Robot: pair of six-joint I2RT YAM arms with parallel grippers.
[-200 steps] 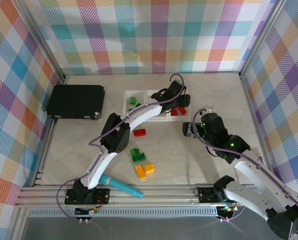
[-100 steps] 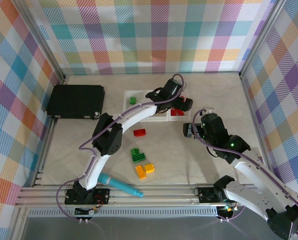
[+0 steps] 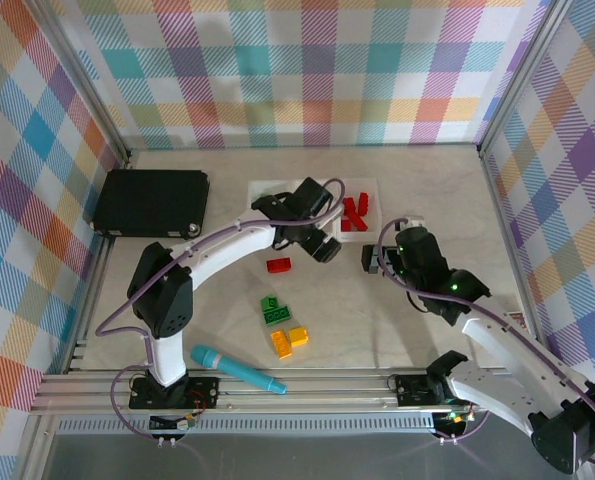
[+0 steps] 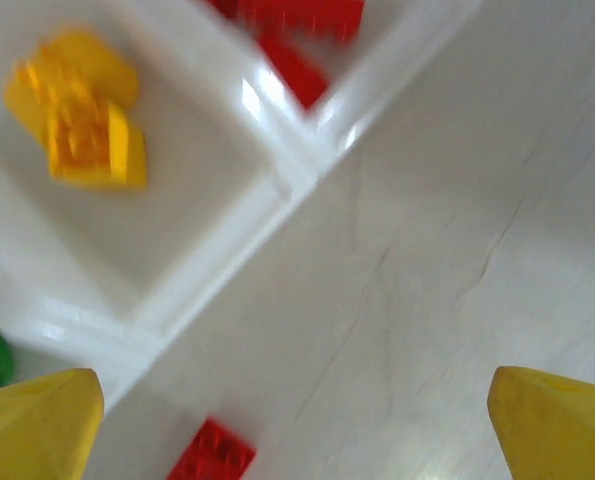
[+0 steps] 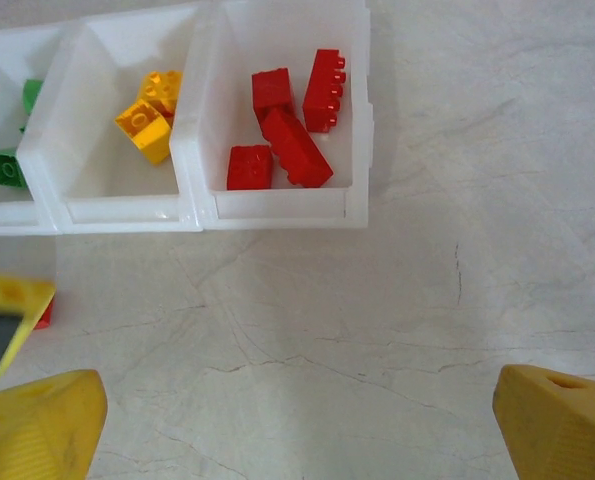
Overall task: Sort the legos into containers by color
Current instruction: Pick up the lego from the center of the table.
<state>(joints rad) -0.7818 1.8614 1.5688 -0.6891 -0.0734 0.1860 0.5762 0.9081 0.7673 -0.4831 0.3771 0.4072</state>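
While red legos (image 5: 289,140) lie in the right tray of the containers (image 5: 192,215) and yellow legos (image 5: 147,115) in the middle one, a loose red brick (image 3: 278,265), green bricks (image 3: 274,310) and yellow bricks (image 3: 289,342) sit on the table toward the trays' 6 o'clock, with the left gripper (image 3: 323,247) at 6 and the right gripper (image 3: 375,260) at 4 o'clock, both spread wide and empty.

A black case (image 3: 152,202) lies at far left, a teal marker (image 3: 239,371) well apart near the front.

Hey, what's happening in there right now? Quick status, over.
Left gripper open, right gripper open, both empty. Four red legos in end tray. Loose red brick, green bricks, yellow bricks on table. Nothing blocking.
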